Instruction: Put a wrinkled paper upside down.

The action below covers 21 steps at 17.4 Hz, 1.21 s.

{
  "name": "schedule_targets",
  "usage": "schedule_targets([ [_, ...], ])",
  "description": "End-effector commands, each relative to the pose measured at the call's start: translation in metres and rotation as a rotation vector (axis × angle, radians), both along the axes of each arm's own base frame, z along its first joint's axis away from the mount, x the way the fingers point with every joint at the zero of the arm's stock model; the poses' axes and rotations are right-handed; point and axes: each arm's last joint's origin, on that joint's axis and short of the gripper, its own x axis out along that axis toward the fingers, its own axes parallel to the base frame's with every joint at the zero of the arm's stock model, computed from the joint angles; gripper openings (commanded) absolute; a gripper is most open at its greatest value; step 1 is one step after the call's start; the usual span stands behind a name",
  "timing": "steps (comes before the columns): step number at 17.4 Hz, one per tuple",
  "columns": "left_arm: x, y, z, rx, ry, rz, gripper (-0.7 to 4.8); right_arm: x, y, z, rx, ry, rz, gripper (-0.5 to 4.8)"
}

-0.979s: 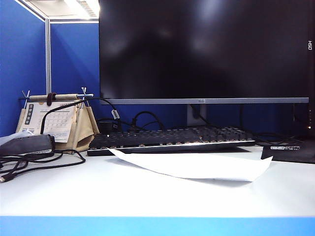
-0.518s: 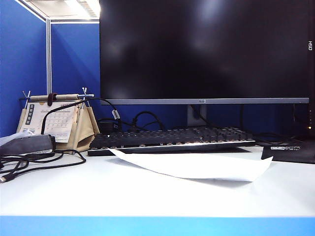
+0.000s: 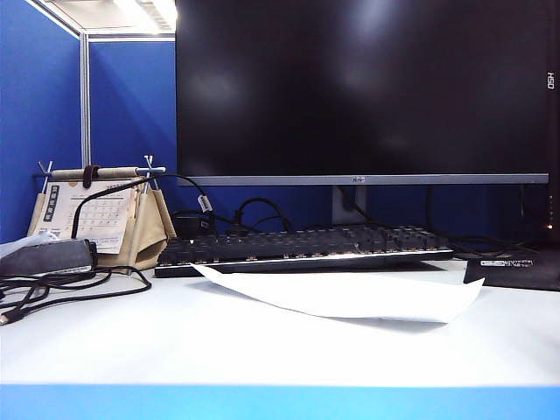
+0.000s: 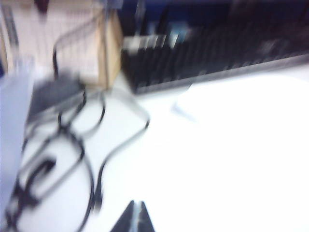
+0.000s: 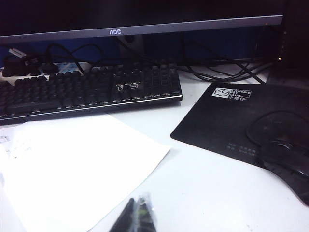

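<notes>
"AOC" on the monitor [image 5: 116, 32] bezel

The white desk [image 3: 262, 350] bears the wrinkled paper [image 3: 350, 296], keyboard [image 3: 306, 248], mousepad [image 5: 227, 116] and calendar [image 3: 96, 214].

office cubicle, blue partition [image 3: 39, 114], monitor [image 3: 363, 87], keyboard [image 3: 302, 248], probably a desk calendar [image 3: 92, 214]

**Wrinkled paper: lying free on desk**

The wrinkled paper [image 3: 350, 296] is one large white sheet, lying on the white desk [image 3: 262, 350] just in front of the black keyboard [image 3: 302, 248]. Surface gently creased. Both end corners curl up off the desk. A few faint marks visible on the upper face. Nothing rests on it.
</notes>
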Motion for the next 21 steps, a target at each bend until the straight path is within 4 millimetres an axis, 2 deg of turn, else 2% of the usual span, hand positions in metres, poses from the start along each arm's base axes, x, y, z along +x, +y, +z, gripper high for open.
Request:
schedule_targets([
  [1,0.002,0.002,-0.023,-0.026,-0.033,0.088,-0.06,0.001,-0.001,-0.003,-0.010,-0.009,-0.052,-0.06],
  [4,0.006,0.009,-0.044,-0.058,0.022,0.124,-0.06,0.003,0.000,-0.017,-0.040,0.036,-0.055,-0.06],
  [7,0.013,0.019,-0.051,-0.073,0.059,0.161,-0.06,0.004,-0.002,-0.024,-0.063,0.046,-0.132,-0.06],
  [10,0.020,0.033,-0.060,-0.074,0.088,0.257,-0.06,0.005,0.000,-0.043,-0.090,0.093,-0.128,-0.06],
  [13,0.022,0.043,-0.075,-0.100,0.151,0.260,-0.05,0.006,0.000,-0.044,-0.080,0.094,-0.119,-0.06],
  [21,0.022,0.043,-0.075,-0.106,0.155,0.245,0.21,0.006,0.001,-0.044,-0.081,0.106,-0.087,-0.06],
])
